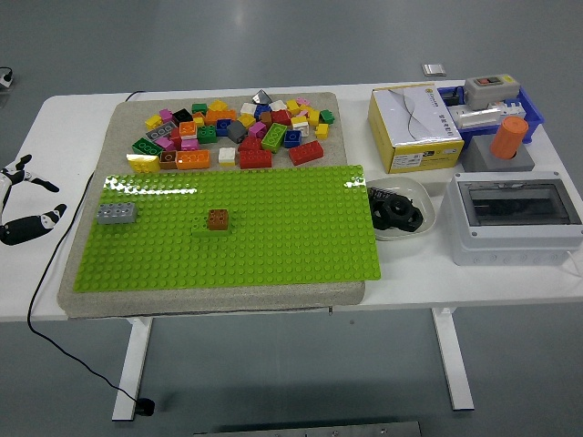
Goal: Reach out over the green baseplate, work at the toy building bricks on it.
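Two bricks sit on the green baseplate (237,232) in the head view: a grey brick (117,213) at its left edge and a brown brick (218,218) stacked on a green brick (202,231) left of the plate's centre. The baseplate lies on a grey mat (100,196) that covers the left and middle of the white table (36,291). Beyond the plate's far edge, on the same mat, lies a loose pile of toy bricks (232,132) in red, orange, yellow, green, blue, pink, white and black. The left hand (23,205) enters at the picture's left edge, over bare table and well apart from the baseplate; its fingers are spread loosely and hold nothing. A black cable (41,273) runs from the mat's left side over the table's near edge. To the right of the plate stands a yellow and white carton (414,127), with a white bowl (401,196) holding a black object (396,214) just in front of it. Further right are a blue tray (533,109) with a grey switch box (490,89), an orange cylinder (510,137) on a grey block (496,155), and a white enclosure with a clear lid (515,218).
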### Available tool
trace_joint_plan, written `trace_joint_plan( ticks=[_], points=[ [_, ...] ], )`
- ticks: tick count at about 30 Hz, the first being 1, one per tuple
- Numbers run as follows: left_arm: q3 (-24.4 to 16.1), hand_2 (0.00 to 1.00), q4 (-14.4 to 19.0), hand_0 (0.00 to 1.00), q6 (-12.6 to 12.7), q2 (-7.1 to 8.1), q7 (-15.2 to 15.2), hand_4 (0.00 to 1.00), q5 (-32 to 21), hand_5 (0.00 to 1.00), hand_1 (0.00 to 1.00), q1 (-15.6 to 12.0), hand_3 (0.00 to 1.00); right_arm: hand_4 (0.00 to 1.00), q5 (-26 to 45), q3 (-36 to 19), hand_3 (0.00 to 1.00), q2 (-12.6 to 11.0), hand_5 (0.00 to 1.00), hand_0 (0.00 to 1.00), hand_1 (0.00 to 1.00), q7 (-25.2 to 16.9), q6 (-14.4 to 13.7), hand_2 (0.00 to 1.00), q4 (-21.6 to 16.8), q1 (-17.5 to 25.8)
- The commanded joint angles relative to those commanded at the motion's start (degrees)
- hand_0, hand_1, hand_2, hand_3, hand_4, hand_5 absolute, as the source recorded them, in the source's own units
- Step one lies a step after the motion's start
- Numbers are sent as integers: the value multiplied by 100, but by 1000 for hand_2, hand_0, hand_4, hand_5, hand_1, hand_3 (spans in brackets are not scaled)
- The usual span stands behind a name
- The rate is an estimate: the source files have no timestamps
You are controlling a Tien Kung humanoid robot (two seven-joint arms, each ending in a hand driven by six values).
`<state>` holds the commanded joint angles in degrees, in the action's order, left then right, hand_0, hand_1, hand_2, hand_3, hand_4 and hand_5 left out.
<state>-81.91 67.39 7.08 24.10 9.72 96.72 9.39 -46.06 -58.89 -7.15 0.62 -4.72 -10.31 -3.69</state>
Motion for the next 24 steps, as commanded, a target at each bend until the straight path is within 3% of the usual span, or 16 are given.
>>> trace_joint_plan(
  ticks=[4,5,10,11,16,17,22,23,24],
  points=[
    [25,998,0,998,17,-3,10,783,0,2,998,4,477,739,8,8,696,-1,785,692,580,-1,0,711,0,1],
    [39,998,-3,991,27,-4,19,683,-6,2,998,7,485,739,11,11,696,-2,784,693,580,-2,0,710,0,1],
    [281,998,-73,991,61,35,55,683,-47,2,998,97,485,739,28,33,696,-11,784,693,580,-3,1,710,0,-9],
    [404,998,-109,990,49,66,46,523,-38,2,998,151,626,739,27,36,696,-14,784,692,581,-1,1,711,0,-14],
    [999,998,-335,990,-59,259,-79,523,76,2,998,525,626,739,34,52,696,-25,784,692,581,4,2,711,0,-34],
    [1107,998,-407,992,-89,296,-109,564,92,2,998,618,675,739,37,55,696,-28,784,692,581,5,2,711,0,-38],
    [1724,998,-902,992,-234,452,-225,564,135,2,998,1155,675,739,38,88,696,-46,784,692,581,11,3,711,0,-70],
    [1856,998,-1013,998,-248,477,-229,637,124,2,998,1274,665,739,38,98,696,-50,783,692,581,12,3,711,0,-79],
    [1986,998,-1115,998,-260,497,-230,637,108,2,998,1388,665,739,40,108,696,-55,783,692,581,12,3,711,0,-87]
  ],
)
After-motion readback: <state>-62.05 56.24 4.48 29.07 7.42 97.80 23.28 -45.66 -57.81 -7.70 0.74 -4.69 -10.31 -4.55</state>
